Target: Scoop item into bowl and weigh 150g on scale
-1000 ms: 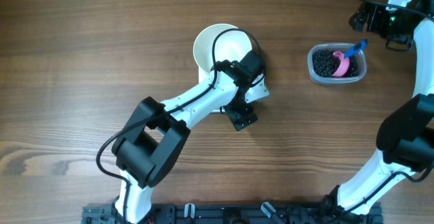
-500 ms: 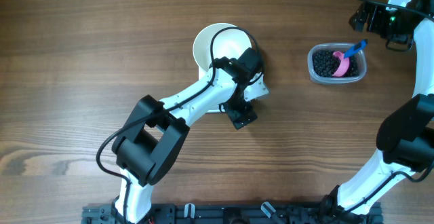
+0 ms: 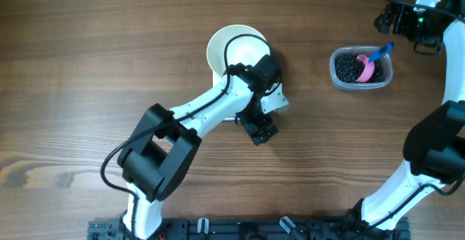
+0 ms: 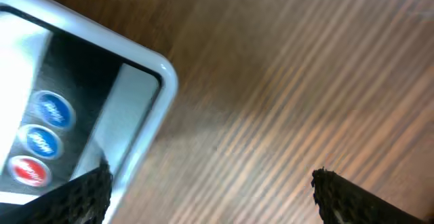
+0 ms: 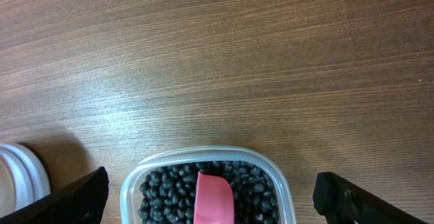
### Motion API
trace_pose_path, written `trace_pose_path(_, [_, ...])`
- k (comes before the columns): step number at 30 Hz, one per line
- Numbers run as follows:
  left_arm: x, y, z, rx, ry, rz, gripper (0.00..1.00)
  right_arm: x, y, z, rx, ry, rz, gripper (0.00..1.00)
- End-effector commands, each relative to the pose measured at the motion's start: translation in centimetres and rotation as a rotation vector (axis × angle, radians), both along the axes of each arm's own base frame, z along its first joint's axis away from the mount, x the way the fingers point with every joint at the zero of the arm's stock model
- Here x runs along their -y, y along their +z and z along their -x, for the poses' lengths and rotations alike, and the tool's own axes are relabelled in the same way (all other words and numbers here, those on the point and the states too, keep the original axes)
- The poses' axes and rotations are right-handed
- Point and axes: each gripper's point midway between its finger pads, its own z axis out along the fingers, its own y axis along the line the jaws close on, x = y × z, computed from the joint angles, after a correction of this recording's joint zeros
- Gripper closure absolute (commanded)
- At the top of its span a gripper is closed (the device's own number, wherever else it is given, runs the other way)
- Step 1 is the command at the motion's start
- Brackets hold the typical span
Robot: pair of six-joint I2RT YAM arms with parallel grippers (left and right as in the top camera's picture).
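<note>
The white bowl (image 3: 234,49) stands empty at the table's middle, and its rim (image 5: 19,175) shows in the right wrist view. Under it lies the white scale (image 3: 277,100), mostly hidden under my left arm. Its corner with round buttons (image 4: 102,108) fills the left of the left wrist view. My left gripper (image 3: 260,129) (image 4: 213,197) hangs open over the scale's edge and bare wood. The item, black beans (image 3: 350,67) (image 5: 169,190), sits in a clear tub with a pink scoop (image 3: 370,64) (image 5: 214,198). My right gripper (image 3: 393,22) (image 5: 210,202) is open above the tub.
The clear plastic tub (image 3: 336,71) (image 5: 132,187) stands at the right of the table. The scoop's blue handle (image 3: 381,51) sticks out toward the back right. The right arm's elbow and forearm run along the right edge.
My left gripper has turned slightly and slid a little toward the front over the scale's edge. The right arm, tub and bowl have not moved.
</note>
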Motion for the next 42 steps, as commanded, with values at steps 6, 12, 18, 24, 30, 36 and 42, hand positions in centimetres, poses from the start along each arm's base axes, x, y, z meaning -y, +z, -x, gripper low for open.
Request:
trace_pose_path(6, [0.7,7.6,2.0,0.035,-0.007,0.17,0.0,0.6,0.3,-0.4,0.012,-0.013,0.008,0.0])
trace_pose_path(12, [-0.3,8.7,2.5,-0.116,0.111,0.248,0.0,0.6,0.3,-0.4,0.012,-0.013,0.008,0.0])
trace_pose_path(18, [-2.7,14.8,-0.9,-0.079,0.237,0.493,0.0,0.6,0.3,-0.4,0.012,-0.013,0.008,0.01])
trace_pose_path(24, [-13.0,15.5,-9.9,0.157,0.592,0.446,0.0,0.6,0.3,-0.4,0.012,-0.013,0.008,0.0])
trace_pose_path(30, [-23.8,17.6,-16.3,0.313,0.994,0.527,0.0,0.6,0.3,-0.4,0.012,-0.013,0.008,0.0])
trace_pose_path(36, [-27.3,18.0,-18.0,0.366,1.119,0.545,0.0,0.6,0.3,-0.4,0.012,-0.013,0.008,0.0])
trace_pose_path(42, [-24.4,16.0,-18.3,0.367,1.066,0.449,0.0,0.6,0.3,-0.4,0.012,-0.013,0.008,0.0])
